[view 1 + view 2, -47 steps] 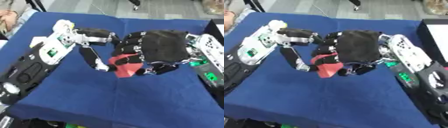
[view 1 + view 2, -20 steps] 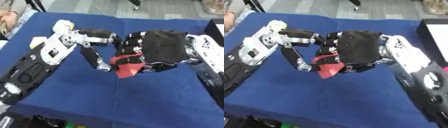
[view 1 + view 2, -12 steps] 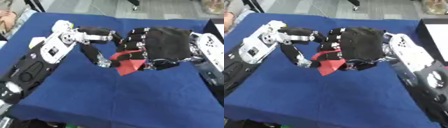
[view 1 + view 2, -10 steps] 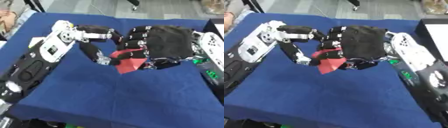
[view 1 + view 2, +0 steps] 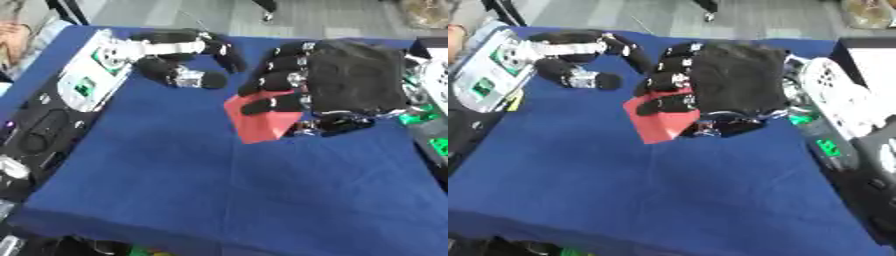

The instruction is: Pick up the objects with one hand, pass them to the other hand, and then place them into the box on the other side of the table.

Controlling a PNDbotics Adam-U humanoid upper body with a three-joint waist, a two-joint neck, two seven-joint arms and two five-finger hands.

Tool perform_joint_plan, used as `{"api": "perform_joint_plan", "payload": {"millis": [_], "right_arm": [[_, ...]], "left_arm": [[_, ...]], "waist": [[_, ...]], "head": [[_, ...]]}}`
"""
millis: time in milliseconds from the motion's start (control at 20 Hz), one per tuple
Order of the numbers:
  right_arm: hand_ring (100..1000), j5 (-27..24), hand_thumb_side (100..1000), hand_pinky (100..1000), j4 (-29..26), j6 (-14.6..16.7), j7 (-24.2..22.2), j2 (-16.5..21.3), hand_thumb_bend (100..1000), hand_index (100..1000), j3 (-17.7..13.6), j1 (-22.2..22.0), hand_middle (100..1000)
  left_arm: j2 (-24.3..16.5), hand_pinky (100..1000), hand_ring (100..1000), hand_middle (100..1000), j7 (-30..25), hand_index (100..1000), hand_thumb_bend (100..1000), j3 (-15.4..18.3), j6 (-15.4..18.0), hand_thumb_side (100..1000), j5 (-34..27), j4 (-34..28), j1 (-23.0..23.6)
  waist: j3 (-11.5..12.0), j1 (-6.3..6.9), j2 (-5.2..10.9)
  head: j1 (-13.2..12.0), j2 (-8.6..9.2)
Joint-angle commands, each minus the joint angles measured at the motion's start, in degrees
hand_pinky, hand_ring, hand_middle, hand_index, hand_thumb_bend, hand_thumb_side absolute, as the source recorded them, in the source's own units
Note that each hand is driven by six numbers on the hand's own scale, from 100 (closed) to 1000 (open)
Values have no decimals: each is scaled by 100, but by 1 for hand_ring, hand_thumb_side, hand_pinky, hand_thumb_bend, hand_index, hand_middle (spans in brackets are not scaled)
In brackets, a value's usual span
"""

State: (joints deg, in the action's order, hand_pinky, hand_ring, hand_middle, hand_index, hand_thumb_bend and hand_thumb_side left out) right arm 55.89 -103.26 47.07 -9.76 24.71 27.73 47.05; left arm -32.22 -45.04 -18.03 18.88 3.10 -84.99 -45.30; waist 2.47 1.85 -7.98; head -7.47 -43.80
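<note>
A red object (image 5: 261, 121) hangs above the middle of the blue table (image 5: 219, 190). My right hand (image 5: 354, 82), black-gloved and coming in from the right, is shut on it, with its fingers (image 5: 273, 80) curled over the object's top edge. My left hand (image 5: 179, 50) is up at the far left, apart from the red object, open with relaxed fingers and holding nothing. A gap of blue cloth lies between the two hands.
A white box (image 5: 872, 62) stands at the table's far right edge, beside my right arm (image 5: 833, 107). My left arm (image 5: 61, 105) lies along the table's left side. Grey floor shows beyond the far edge.
My left hand has let go of the red object and drawn back up and to the left. The right hand keeps hold of the object, a little further right.
</note>
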Motion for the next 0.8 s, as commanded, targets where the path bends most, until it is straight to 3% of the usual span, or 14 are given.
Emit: {"api": "perform_joint_plan", "payload": {"millis": [50,300,450,600,650,800], "right_arm": [[729,-256,100,713,-304,-156,50,404,330,767,-214,24,540],[731,-694,100,716,-636,-636,162,1192,316,768,-705,-309,512],[740,-980,100,730,-594,-1097,297,1584,228,791,-1159,-641,449],[746,-1184,100,740,-221,-1630,469,1776,164,810,-1675,-891,408],[750,-1219,100,747,-5,-1815,539,1794,117,823,-1844,-933,390],[762,-1217,100,764,892,-2355,777,1783,100,857,-2298,-892,364]], "left_arm": [[-314,853,796,800,-693,893,404,403,543,1000,-256,-173,48],[-516,839,777,778,-509,883,328,1109,246,1000,-650,-333,476],[-581,826,760,760,-206,869,256,1517,46,1000,-823,-493,817],[-562,817,748,747,133,857,219,1881,-190,1000,-990,-663,1180],[-529,814,744,742,240,853,209,1988,-266,1000,-1038,-727,1295],[-382,808,737,734,533,842,191,2257,-465,1000,-1167,-975,1618]], "waist": [[4,-8,130],[17,-36,111],[30,-50,86],[53,-58,70],[64,-61,67],[108,-68,56]], "head": [[63,-31],[244,-31],[493,-31],[818,-31],[932,-31],[1232,-31]]}}
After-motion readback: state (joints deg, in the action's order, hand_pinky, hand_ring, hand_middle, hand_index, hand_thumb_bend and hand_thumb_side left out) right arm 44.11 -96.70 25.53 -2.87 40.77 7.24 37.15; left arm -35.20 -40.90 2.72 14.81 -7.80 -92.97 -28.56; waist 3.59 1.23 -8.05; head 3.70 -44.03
